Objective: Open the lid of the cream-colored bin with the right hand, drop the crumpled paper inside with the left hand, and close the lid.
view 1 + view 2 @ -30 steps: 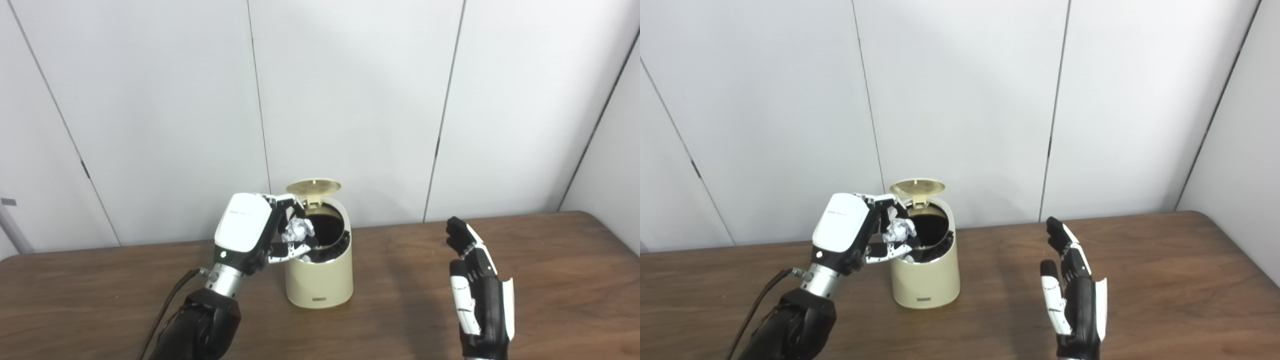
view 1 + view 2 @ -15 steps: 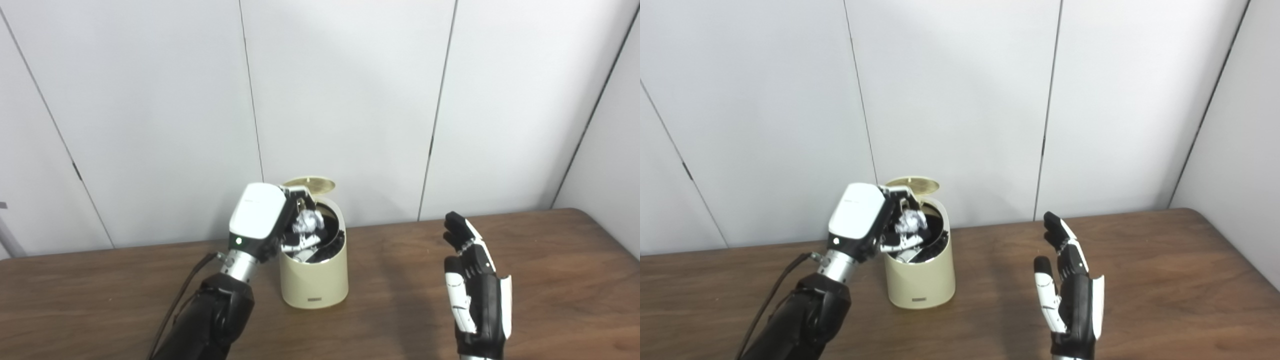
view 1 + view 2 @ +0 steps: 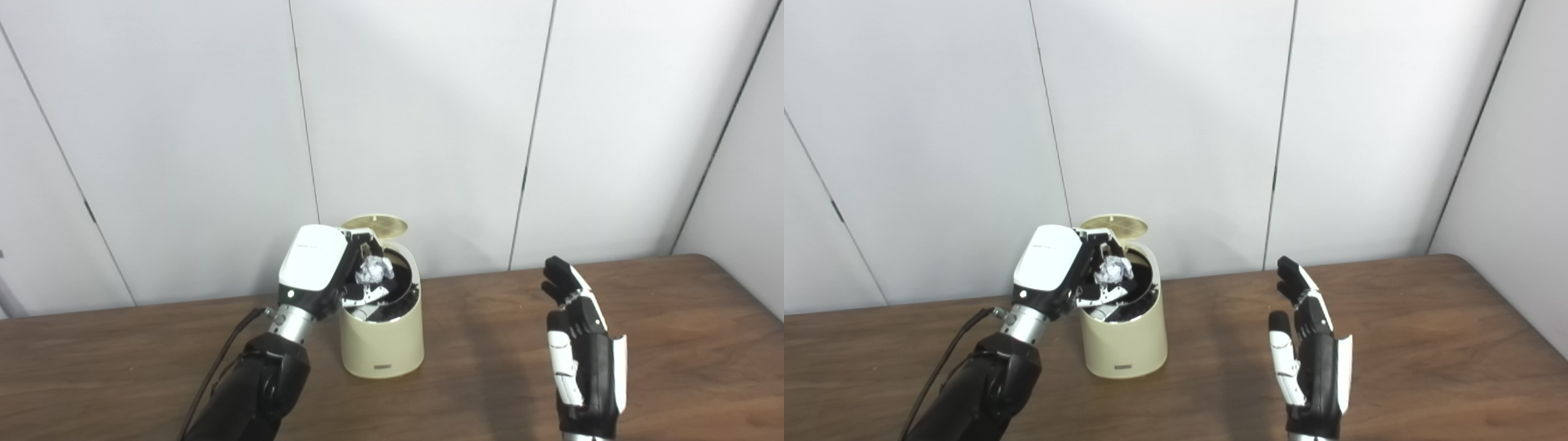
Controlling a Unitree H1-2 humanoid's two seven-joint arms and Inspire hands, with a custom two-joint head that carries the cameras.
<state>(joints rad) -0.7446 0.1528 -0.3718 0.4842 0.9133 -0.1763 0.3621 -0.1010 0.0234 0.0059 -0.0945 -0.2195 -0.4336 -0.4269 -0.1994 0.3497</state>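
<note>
Left hand (image 3: 318,272): closed around the crumpled paper (image 3: 375,269), which is held over the bin's dark opening.
Bin (image 3: 383,340): cream-colored, stood on the table (image 3: 674,343).
Lid (image 3: 375,225): raised at the back.
Right hand (image 3: 582,358): empty, fingers spread, well apart from the bin.

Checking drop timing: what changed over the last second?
The left hand carried the crumpled paper from beside the bin's rim to over its opening; its fingers remain closed on it, nothing released. The camera also shifted slightly. The lid stayed up, and the right hand stayed open, waiting apart.
</note>
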